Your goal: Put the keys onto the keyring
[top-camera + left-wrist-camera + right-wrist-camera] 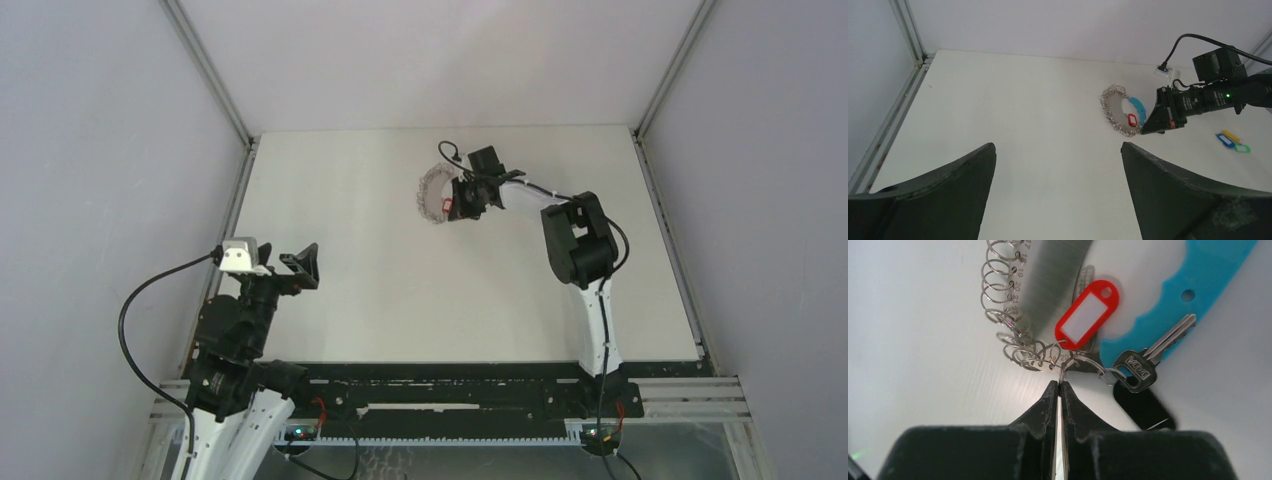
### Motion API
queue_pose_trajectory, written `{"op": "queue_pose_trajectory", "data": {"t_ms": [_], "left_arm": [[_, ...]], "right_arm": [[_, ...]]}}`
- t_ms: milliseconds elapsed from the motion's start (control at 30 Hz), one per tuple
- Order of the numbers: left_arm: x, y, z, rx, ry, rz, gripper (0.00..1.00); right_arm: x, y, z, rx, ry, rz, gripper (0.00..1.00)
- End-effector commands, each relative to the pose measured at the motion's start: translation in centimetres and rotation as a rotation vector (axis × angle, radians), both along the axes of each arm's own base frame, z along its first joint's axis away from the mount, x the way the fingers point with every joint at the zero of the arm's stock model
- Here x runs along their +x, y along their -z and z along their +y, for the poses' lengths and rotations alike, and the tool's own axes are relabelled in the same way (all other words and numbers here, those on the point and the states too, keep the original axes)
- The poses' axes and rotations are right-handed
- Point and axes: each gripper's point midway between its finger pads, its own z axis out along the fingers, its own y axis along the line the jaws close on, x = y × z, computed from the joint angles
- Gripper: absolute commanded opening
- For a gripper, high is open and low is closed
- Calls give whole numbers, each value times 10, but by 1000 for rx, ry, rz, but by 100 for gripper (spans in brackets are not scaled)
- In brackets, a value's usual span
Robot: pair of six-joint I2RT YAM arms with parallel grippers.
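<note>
The keyring (430, 192) lies at the far middle of the table. In the right wrist view it shows as a grey metal band (1053, 275) edged with small wire rings, a red tag (1087, 315), a curved cyan piece (1188, 295), a metal key (1135, 365) and a black bit (1143, 407). My right gripper (1059, 385) is shut, pinching one small wire ring of the keyring at its tips. It also shows in the top view (462, 196). The blue (1224, 140), yellow (1232, 135) and green (1243, 148) keys lie together under the right arm. My left gripper (1058, 150) is open and empty.
The left arm (240, 310) stays near the table's front left corner. The right arm (580, 245) reaches in from the right. Grey walls and metal frame rails (240, 130) close in the table on three sides.
</note>
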Motion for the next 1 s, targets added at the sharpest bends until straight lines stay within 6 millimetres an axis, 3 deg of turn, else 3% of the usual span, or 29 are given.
{"op": "queue_pose_trajectory", "data": {"t_ms": [0, 167, 267, 433, 700, 967], "left_arm": [[1, -1, -16, -44, 75, 22, 100], [6, 16, -44, -177, 177, 153, 100], [12, 44, -68, -279, 254, 273, 100], [14, 88, -98, -442, 341, 432, 100], [26, 140, -127, -702, 377, 559, 100], [41, 158, -158, -796, 438, 659, 99]], "right_arm": [[-39, -43, 8, 34, -120, -94, 0], [-108, -44, 9, 22, -247, -81, 0], [-150, -35, 5, 14, -287, -53, 0], [-195, -48, 8, 91, -298, -80, 0], [-218, -75, 3, 138, -285, -152, 0], [-223, -77, 1, 148, -291, -158, 0]]}}
